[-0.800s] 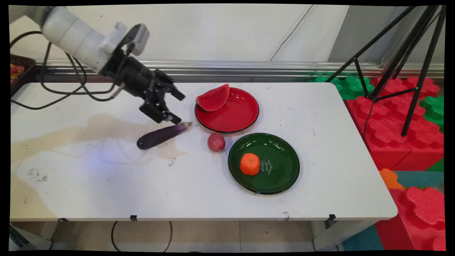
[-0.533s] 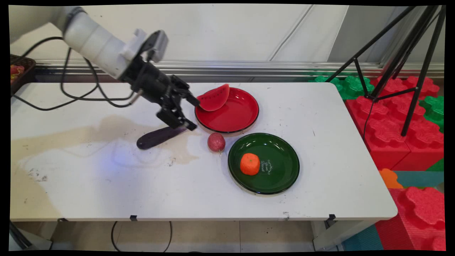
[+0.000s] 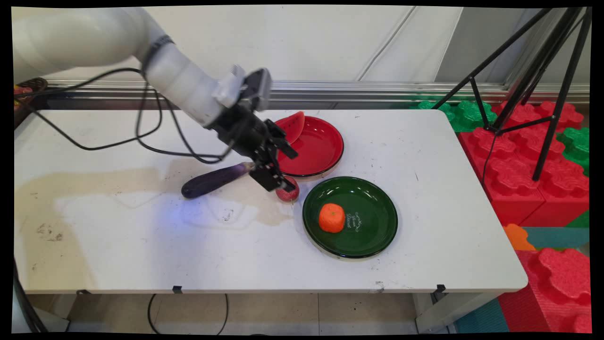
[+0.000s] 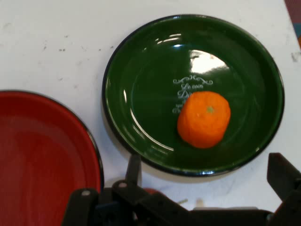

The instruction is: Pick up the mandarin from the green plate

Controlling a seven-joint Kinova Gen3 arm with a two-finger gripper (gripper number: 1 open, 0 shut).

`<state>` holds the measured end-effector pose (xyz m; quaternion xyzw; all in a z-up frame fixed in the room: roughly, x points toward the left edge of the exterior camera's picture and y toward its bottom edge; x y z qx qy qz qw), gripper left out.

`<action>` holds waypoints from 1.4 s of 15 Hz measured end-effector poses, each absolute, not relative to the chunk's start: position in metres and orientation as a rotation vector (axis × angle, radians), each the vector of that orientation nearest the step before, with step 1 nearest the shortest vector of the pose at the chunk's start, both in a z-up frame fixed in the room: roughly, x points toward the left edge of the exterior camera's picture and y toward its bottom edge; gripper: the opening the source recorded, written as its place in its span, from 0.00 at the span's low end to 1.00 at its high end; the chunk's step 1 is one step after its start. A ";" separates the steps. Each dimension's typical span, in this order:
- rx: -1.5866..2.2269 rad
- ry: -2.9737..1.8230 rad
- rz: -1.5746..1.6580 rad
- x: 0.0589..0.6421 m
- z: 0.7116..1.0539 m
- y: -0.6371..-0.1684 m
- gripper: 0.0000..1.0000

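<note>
My gripper (image 3: 289, 170) hangs open just above a small red round fruit (image 3: 289, 193), between the red plate (image 3: 325, 156) and the green plate (image 3: 373, 238). It holds nothing. A purple eggplant (image 3: 212, 180) lies just to its left. A watermelon slice (image 3: 294, 125) leans on the red plate's far left rim, partly behind the hand. An orange (image 3: 331, 217) sits in the green plate. In the hand view the gripper (image 4: 206, 162) looks down at the green plate (image 4: 141, 94) with the orange (image 4: 203, 118); the red plate (image 4: 42, 155) is at left.
A pale brown shadow (image 3: 94, 179) spreads over the table's left half. Black cables (image 3: 141, 137) trail from the arm over the back left. A dark basket (image 3: 28, 87) sits at the far left edge. A black tripod (image 3: 533, 85) and red and green foam blocks (image 3: 519, 179) stand right of the table.
The arm has swung right and forward, from above the eggplant's tip to above the small red fruit. The fingers stayed open. Nothing on the table moved.
</note>
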<state>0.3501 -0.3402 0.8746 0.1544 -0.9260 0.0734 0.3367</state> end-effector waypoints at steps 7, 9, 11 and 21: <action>0.366 -2.475 0.179 0.298 0.841 -0.353 1.00; 0.358 -2.493 0.173 0.286 0.832 -0.355 1.00; 0.353 -2.517 0.165 0.273 0.820 -0.358 1.00; 0.327 -2.589 0.156 0.242 0.788 -0.369 1.00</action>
